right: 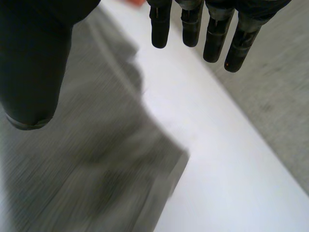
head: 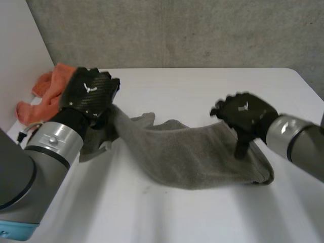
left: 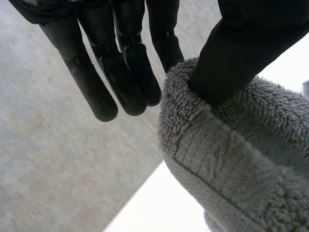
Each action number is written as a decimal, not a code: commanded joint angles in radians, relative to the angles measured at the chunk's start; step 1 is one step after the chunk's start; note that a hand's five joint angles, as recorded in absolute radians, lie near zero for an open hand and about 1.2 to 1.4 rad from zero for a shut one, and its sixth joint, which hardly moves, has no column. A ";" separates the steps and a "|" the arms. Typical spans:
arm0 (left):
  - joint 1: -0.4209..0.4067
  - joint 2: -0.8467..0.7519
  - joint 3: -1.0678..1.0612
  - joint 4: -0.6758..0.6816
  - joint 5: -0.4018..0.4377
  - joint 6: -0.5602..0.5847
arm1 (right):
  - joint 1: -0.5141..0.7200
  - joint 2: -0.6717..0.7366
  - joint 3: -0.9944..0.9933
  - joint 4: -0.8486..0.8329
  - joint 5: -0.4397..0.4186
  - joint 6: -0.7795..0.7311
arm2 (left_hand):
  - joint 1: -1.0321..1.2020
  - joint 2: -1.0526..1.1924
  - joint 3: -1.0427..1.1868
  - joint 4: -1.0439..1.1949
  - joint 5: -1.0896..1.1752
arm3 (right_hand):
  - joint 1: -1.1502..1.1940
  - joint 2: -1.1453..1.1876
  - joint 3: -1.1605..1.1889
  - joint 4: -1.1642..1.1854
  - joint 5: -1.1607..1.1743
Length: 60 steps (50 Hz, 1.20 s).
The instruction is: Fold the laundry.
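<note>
A grey towel lies stretched across the white table between my two hands. My left hand holds the towel's left end up off the table. In the left wrist view the thumb digs into the towel's hemmed edge, and the fingers stand straight beside it. My right hand is over the towel's right end, its thumb pointing down onto the cloth. In the right wrist view its fingers are straight and spread apart from the thumb, above the towel, and hold nothing.
An orange cloth lies bunched at the table's far left corner, behind my left hand. A white wall runs close along the left side. A grey wall stands behind the table's back edge.
</note>
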 commanded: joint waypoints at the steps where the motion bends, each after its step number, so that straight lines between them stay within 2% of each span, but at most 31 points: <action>1: -0.006 0.121 0.012 0.004 0.005 0.000 | 0.012 0.190 -0.237 0.001 -0.039 0.131 | 0.271 0.198 0.201 0.194 0.254 | -0.032 -0.042 -0.039 -0.058 -0.070; 8: -0.015 0.224 0.047 0.010 0.008 0.000 | 0.051 0.437 -0.501 0.049 -0.051 0.166 | 0.271 0.198 0.201 0.194 0.254 | -0.032 -0.042 -0.039 -0.058 -0.070; 15: -0.018 0.256 0.081 0.009 0.009 0.000 | 0.054 0.653 -0.731 0.130 -0.060 0.162 | 0.271 0.198 0.201 0.194 0.254 | -0.032 -0.042 -0.039 -0.058 -0.070; 22: -0.025 0.261 0.101 0.009 0.009 0.001 | 0.055 0.791 -0.865 0.215 -0.155 0.166 | 0.271 0.198 0.201 0.194 0.254 | -0.032 -0.042 -0.039 -0.058 -0.070; 30: -0.025 0.255 0.111 0.009 0.009 0.001 | 0.100 0.821 -0.897 0.218 -0.198 0.177 | 0.271 0.198 0.201 0.194 0.254 | -0.032 -0.042 -0.039 -0.058 -0.070; 35: -0.025 0.263 0.111 0.007 0.009 0.001 | 0.103 0.798 -0.929 0.218 -0.221 0.255 | 0.271 0.198 0.201 0.194 0.254 | -0.032 -0.042 -0.039 -0.058 -0.070; 39: -0.028 0.276 0.123 0.001 0.011 0.001 | 0.104 0.801 -0.964 0.218 -0.299 0.315 | 0.271 0.198 0.201 0.194 0.254 | -0.032 -0.042 -0.039 -0.058 -0.070; 44: -0.038 0.296 0.131 -0.004 0.014 0.001 | 0.142 0.819 -0.986 0.215 -0.440 0.370 | 0.271 0.198 0.201 0.194 0.254 | -0.032 -0.042 -0.039 -0.058 -0.070; 50: -0.066 0.306 0.134 -0.010 0.060 0.001 | 0.205 0.867 -0.997 0.225 -0.529 0.398 | 0.271 0.198 0.201 0.194 0.254 | -0.032 -0.042 -0.039 -0.058 -0.070; 55: -0.068 0.299 0.133 -0.013 0.077 0.001 | 0.224 0.902 -1.009 0.251 -0.565 0.399 | 0.271 0.198 0.201 0.194 0.254 | -0.031 -0.042 -0.039 -0.058 -0.069; 57: -0.066 0.292 0.133 -0.013 0.078 0.001 | 0.224 0.911 -1.035 0.252 -0.560 0.402 | 0.271 0.198 0.201 0.194 0.254 | 0.480 0.470 0.473 0.454 0.442; 58: -0.066 0.289 0.134 -0.011 0.078 0.001 | 0.222 0.922 -1.082 0.248 -0.537 0.413 | 0.271 0.198 0.201 0.194 0.254 | 1.146 1.136 1.139 1.120 1.108; 60: -0.057 0.276 0.137 -0.010 0.078 0.003 | 0.221 0.945 -1.156 0.242 -0.479 0.436 | 0.271 0.198 0.201 0.194 0.254 | 1.190 1.179 1.182 1.164 1.152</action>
